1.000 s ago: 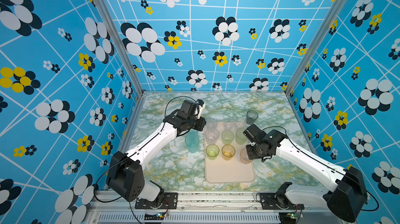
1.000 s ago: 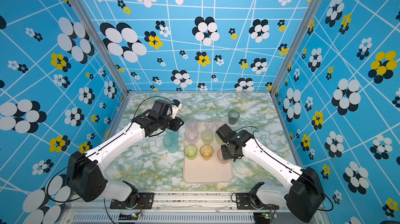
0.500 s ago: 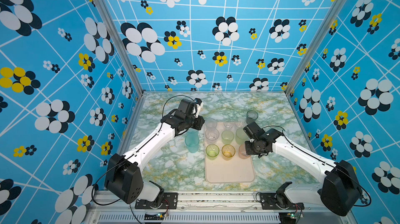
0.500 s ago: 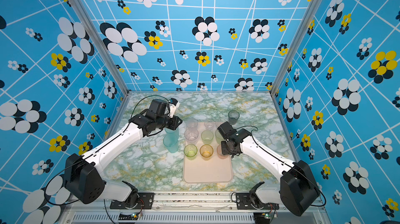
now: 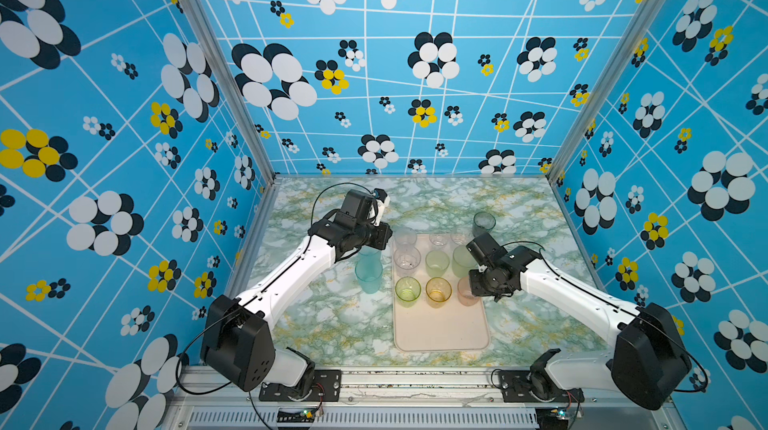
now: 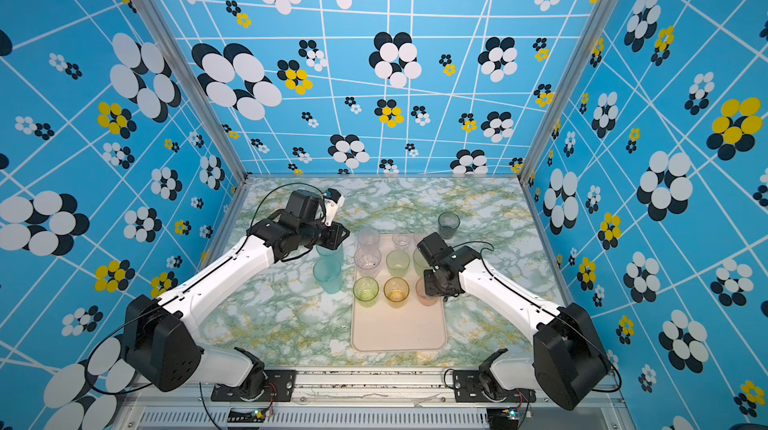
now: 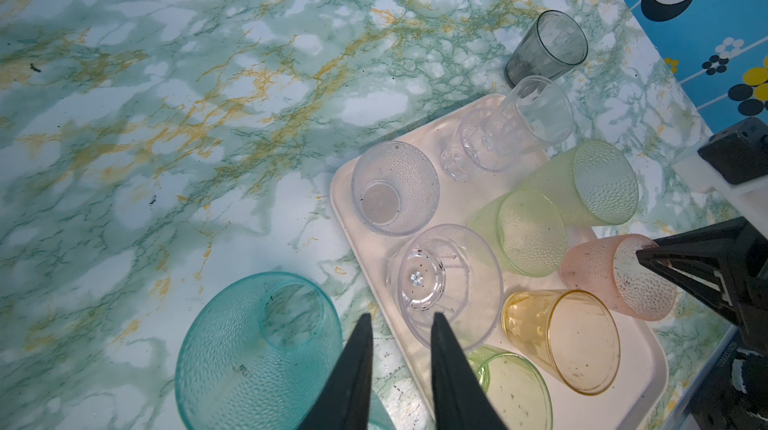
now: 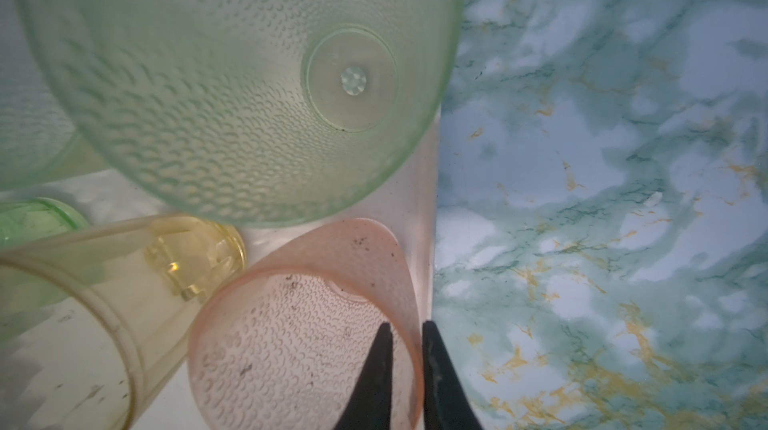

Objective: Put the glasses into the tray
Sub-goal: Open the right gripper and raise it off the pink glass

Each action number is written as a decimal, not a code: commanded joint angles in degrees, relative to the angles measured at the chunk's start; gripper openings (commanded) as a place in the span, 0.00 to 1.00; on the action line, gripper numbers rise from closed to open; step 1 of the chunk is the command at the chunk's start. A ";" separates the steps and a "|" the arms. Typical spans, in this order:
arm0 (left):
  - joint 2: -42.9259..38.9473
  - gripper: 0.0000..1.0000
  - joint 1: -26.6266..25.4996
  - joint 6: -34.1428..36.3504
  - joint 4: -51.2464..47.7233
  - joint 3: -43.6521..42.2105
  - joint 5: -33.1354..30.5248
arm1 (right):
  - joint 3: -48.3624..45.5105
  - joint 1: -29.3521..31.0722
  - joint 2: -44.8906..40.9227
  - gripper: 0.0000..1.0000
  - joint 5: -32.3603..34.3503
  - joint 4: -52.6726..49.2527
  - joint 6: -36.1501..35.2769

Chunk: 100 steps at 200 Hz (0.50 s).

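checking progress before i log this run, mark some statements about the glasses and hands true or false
1. Every glass is already in the tray. False: a teal glass and the smoky grey glass stand on the marble table.
2. The right hand has one finger inside the pink glass and one outside its wall. True.
3. The left hand holds the amber glass. False: nothing is between its fingers, and the amber glass stands in the tray.
4. The tray's near end is bare. True.
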 commanded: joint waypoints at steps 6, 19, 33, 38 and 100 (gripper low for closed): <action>-1.24 0.27 0.48 0.73 -1.66 0.59 0.89 | -1.01 -0.52 0.14 0.18 -0.45 0.13 -0.48; -1.24 0.27 0.48 0.73 -1.66 0.61 0.89 | -1.22 -0.65 0.13 0.19 -0.40 0.14 -0.48; -1.24 0.27 0.48 0.73 -1.66 0.58 0.89 | -1.26 -0.60 -0.03 0.20 -0.42 0.01 -0.48; -1.24 0.27 0.47 0.73 -1.66 0.54 0.89 | -1.27 -0.60 -0.19 0.22 -0.39 -0.03 -0.48; -1.33 0.27 0.57 0.82 -1.49 0.22 0.38 | -1.01 -1.33 -3.14 0.30 0.58 -1.56 -0.39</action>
